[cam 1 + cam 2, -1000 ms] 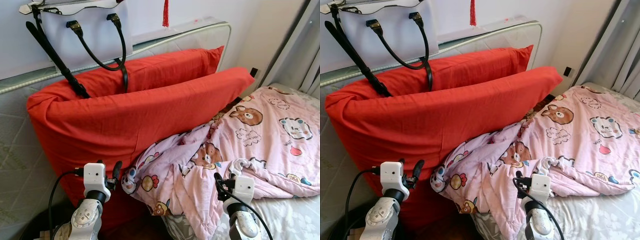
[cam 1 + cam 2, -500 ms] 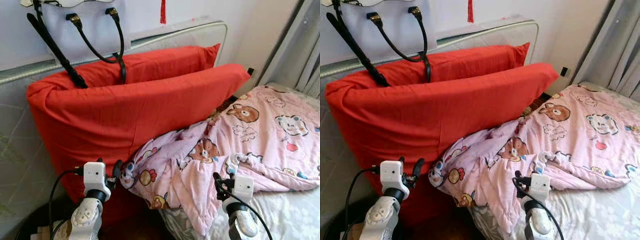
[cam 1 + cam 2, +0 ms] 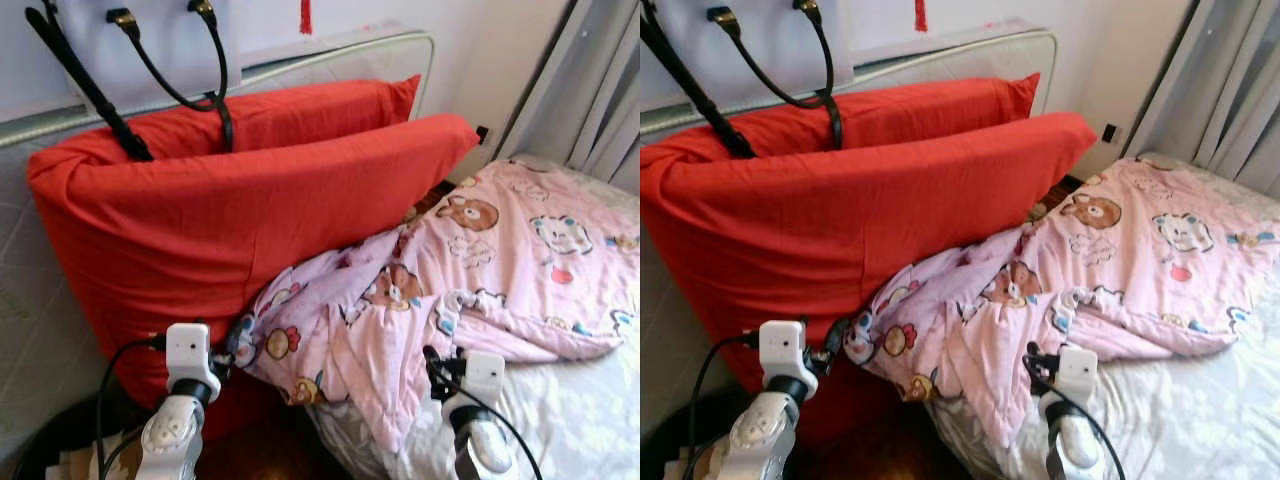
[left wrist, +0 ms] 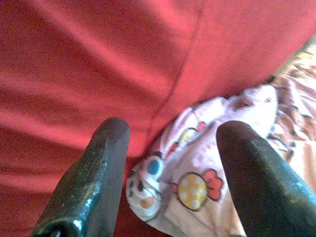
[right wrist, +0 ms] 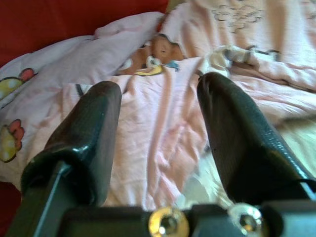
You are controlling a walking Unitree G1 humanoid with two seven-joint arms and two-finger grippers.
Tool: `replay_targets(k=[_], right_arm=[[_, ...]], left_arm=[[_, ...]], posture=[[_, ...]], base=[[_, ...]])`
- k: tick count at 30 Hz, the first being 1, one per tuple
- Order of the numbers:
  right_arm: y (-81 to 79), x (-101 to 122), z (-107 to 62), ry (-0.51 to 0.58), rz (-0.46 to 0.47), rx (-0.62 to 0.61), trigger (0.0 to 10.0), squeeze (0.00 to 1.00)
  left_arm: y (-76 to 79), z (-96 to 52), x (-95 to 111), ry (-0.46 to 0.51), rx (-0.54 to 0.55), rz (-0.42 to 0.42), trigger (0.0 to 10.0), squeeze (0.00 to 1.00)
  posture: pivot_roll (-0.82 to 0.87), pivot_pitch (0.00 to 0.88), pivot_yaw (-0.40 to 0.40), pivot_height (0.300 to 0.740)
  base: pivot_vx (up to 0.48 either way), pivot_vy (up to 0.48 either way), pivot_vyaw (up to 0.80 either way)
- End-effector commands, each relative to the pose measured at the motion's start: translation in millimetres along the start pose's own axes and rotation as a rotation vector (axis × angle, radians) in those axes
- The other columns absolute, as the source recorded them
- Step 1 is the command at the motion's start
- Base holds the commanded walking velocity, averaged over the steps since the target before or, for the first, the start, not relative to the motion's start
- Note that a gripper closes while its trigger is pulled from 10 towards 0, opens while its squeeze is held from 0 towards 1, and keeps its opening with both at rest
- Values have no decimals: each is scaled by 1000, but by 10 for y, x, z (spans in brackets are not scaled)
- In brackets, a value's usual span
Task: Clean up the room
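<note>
The whole head view has slid over the last second: the handbag (image 3: 150,40) at 11 o'clock now runs further off the top edge, and the grey curtain (image 3: 600,90) at 2 o'clock fills more of the frame, so the camera has turned and dipped while the things themselves lie as they did. The big red cushion (image 3: 240,230) leans against the upright mattress (image 3: 330,55), folded over with its other half behind. The pink cartoon-print blanket (image 3: 470,270) sprawls crumpled across the bed (image 3: 570,420) from centre out to 3 o'clock, its corner spilling over the bed's edge against the cushion. The left tool (image 4: 168,163) is released, fingers spread, aimed at that hanging corner where it meets the cushion; the right tool (image 5: 158,133) is likewise spread wide over the blanket's folds, touching nothing. I judge the robot has squared up to the blanket, and no grasp has yet begun.
</note>
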State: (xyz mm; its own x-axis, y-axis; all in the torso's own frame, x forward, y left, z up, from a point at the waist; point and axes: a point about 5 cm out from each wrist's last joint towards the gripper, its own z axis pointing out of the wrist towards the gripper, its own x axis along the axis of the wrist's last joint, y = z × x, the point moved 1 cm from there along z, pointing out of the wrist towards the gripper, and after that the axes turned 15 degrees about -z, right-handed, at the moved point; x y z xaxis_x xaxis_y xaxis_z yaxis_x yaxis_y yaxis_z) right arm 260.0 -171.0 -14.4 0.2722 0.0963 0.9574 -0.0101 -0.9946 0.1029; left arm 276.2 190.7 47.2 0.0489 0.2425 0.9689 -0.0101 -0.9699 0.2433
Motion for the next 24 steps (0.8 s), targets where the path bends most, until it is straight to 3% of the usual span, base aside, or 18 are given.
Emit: replay_targets(k=[1,24], right_arm=[[-30,50,35,13,-1,18,10000,0],[-87,30,34,-4,8,22,10000,0]], left_arm=[[18,2,-3,-9,-6,1,10000,0],[0,10,21,-15,-12,13,10000,0]], posture=[[-10,0,-66,658],[-4,0,-48,649]], base=[[0,0,0],[0,0,0]])
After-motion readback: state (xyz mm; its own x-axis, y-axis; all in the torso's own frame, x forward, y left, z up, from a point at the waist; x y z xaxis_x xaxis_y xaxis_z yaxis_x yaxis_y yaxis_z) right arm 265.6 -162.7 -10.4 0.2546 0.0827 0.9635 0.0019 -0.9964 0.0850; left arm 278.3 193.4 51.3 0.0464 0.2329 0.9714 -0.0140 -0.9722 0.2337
